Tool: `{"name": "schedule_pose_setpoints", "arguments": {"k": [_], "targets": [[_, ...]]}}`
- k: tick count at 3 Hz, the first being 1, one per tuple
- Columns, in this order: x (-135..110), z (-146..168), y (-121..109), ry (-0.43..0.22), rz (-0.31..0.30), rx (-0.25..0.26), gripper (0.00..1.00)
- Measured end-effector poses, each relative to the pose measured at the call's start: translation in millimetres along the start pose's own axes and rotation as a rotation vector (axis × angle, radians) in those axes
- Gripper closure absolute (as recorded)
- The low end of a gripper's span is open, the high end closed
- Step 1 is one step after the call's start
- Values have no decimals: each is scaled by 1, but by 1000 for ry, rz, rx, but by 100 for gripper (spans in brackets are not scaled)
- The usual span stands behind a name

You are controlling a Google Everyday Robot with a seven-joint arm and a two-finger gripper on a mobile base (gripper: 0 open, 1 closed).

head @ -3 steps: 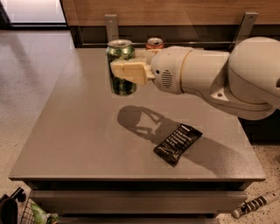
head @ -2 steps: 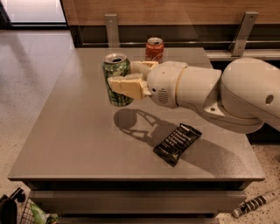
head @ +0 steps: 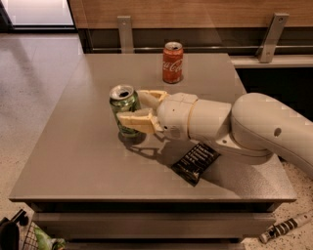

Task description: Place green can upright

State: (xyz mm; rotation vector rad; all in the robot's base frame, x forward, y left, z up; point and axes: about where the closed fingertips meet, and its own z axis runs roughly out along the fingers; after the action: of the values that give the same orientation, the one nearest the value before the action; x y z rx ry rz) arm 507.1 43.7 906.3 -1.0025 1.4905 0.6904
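Grey desk (head: 73, 161). White arm (head: 254, 127) across desk's right half. Hand (head: 131, 105) left of desk centre, pinching green can (head: 122, 102), upright, base at desktop. Black packet (head: 195, 162) toward desk's front. Red cola can (head: 172, 62) near desk's back edge.

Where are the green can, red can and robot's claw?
green can (head: 122, 103): camera view, label's left side.
red can (head: 172, 64): camera view, label's middle.
gripper (head: 130, 105): camera view, between fingertips, clasping green can mid-table.

An office break room is hinted at by a grey bench (head: 73, 161), a wood wall (head: 205, 12), a shiny speckled floor (head: 29, 73) and a red cola can (head: 172, 62). The gripper (head: 131, 105) is seen above the bench, closed around the green can (head: 123, 100).
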Motion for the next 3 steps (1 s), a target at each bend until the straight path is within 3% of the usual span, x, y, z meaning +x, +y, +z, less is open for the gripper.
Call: {"name": "schedule_pose_setpoints", "arguments": {"k": [2, 3], "targets": [[32, 9, 16, -8, 15, -25, 100], [30, 10, 17, -8, 12, -28, 84]]}}
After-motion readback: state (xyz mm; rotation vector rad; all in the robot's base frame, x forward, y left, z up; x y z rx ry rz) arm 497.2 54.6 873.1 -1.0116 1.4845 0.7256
